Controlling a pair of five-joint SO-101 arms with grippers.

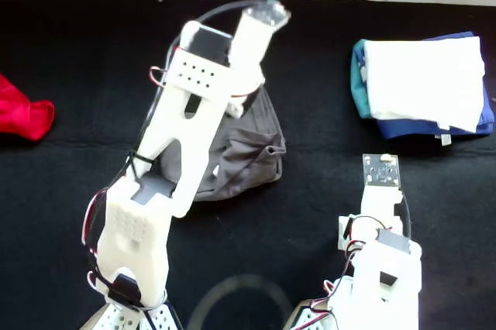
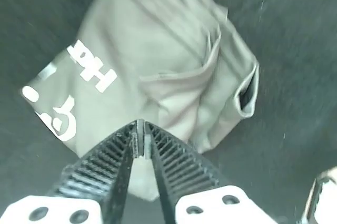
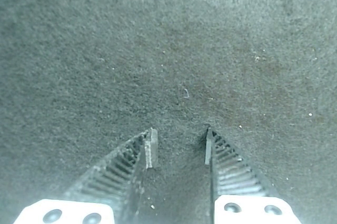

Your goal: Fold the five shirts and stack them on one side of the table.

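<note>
A crumpled red shirt lies at the far left edge of the black surface, well apart from everything else.

Next comes the left arm, which stretches from the near edge toward the middle of the surface and stands over a gray shirt. This shirt is bunched and creased rather than flat. It rises to a narrow peak under the arm's far end and spreads wider toward the near side. In the left wrist view the gray shirt shows white print on one part. The left hand is clenched just above it with the ribbed fingers pressed together at the tips. It has nothing nipped between them.

Further right, the right arm sits low at the near edge. The right hand is released, its fingers apart over bare black surface.

At the far right lies a folded stack. A white shirt is on top, a blue shirt is beneath it, and a teal shirt peeks out at the stack's left side.
</note>
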